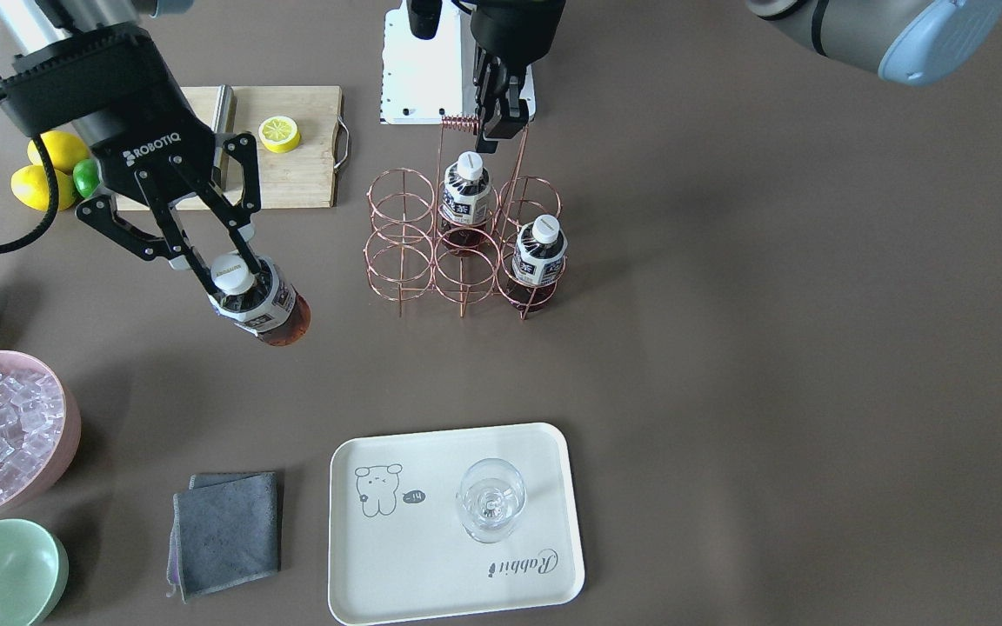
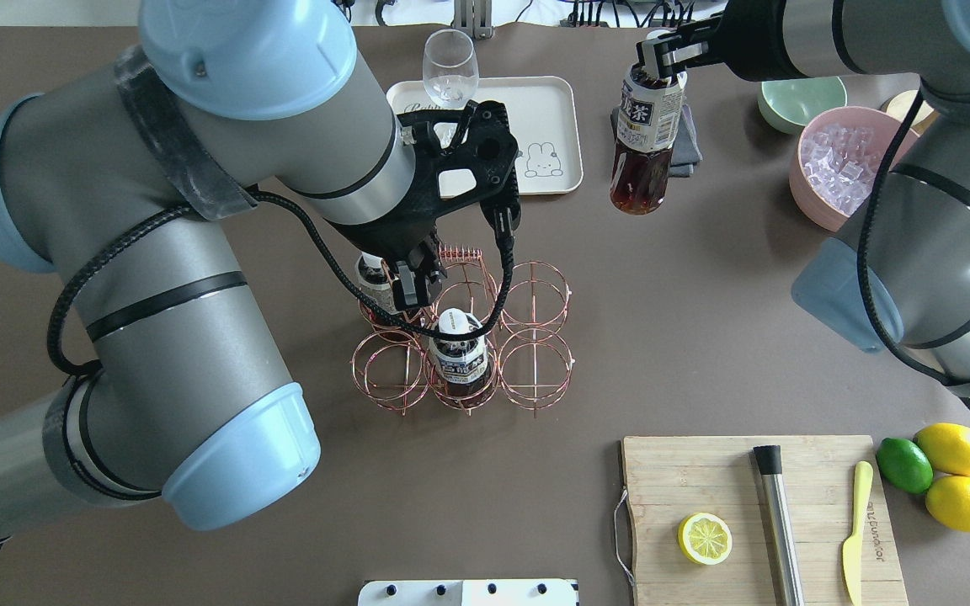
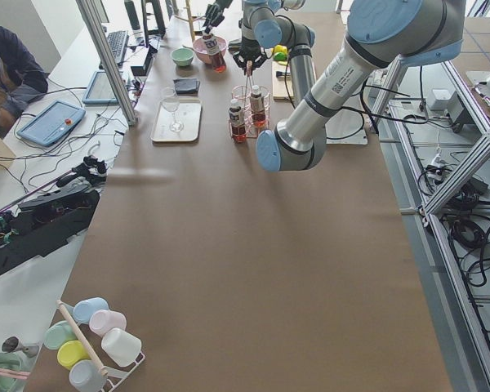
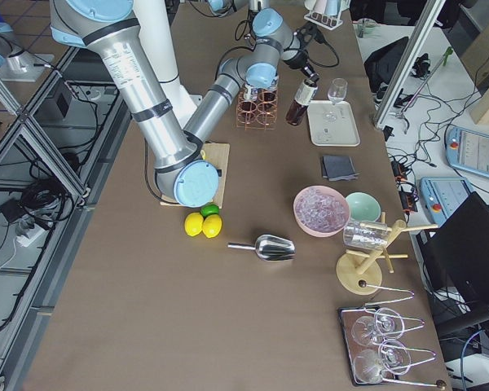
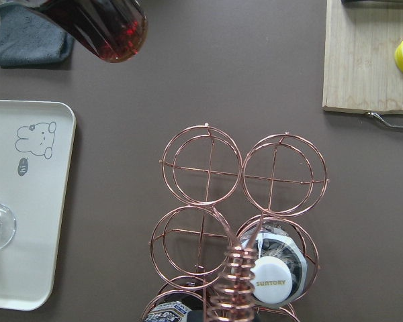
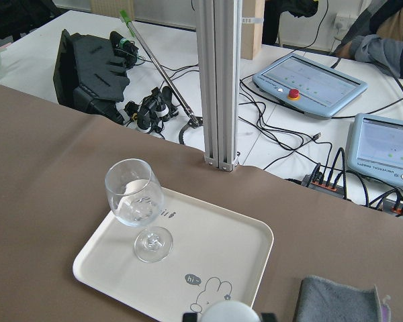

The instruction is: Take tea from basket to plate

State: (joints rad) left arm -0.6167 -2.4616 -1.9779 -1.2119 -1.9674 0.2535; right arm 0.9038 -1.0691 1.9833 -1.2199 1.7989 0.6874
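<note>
right hand (image 1: 227,261): clamped on the capped neck of the tea (image 1: 262,306) | tea: tilted, hanging above the bench (image 1: 727,348), beside the basket (image 1: 401,252), well apart from the plate (image 1: 431,556) | left hand (image 1: 501,130): fingers together on the basket's handle | plate: carries a wine glass (image 1: 490,500)

The right arm reaches far forward, the right gripper (image 1: 231,271) tilted, its fingers clamped around the cap of the tea (image 1: 272,310), held above the surface. The left gripper (image 1: 502,132) points straight down, fingers closed on the basket handle (image 1: 461,124)
</note>
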